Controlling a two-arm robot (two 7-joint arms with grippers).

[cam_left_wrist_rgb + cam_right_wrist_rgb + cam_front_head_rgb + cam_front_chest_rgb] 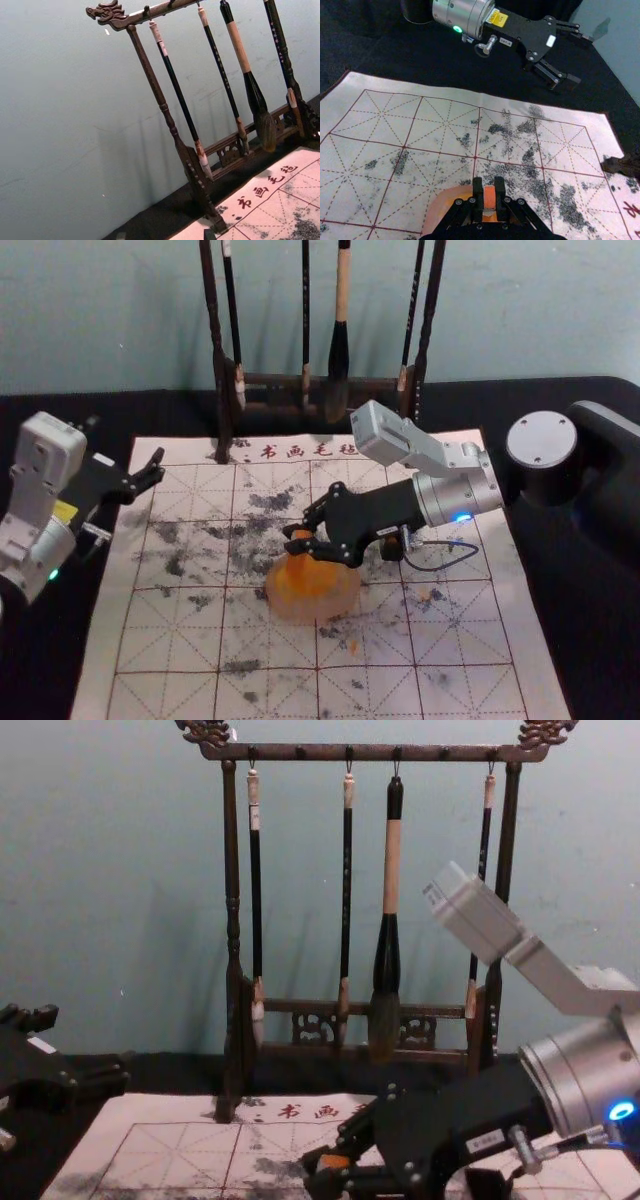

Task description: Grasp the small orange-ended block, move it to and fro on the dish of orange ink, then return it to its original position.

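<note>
In the head view my right gripper (298, 532) reaches in over the dish of orange ink (312, 608), shut on the orange-ended block (297, 565). The right wrist view shows the block (489, 197) pinched between the fingertips of the right gripper (489, 192), above the dish (440, 206). Its orange end (335, 1161) also appears in the chest view. Whether the block's lower end touches the ink cannot be told. My left gripper (127, 446) stays idle and open beyond the mat's left edge; its tips (209, 234) peek in at the left wrist view's lower edge.
A gridded calligraphy mat (270, 695) with dark ink marks lies under the dish. Behind it stands a wooden rack (370, 752) with hanging brushes (391, 865). A small dark object (392, 546) sits beneath the right gripper's body.
</note>
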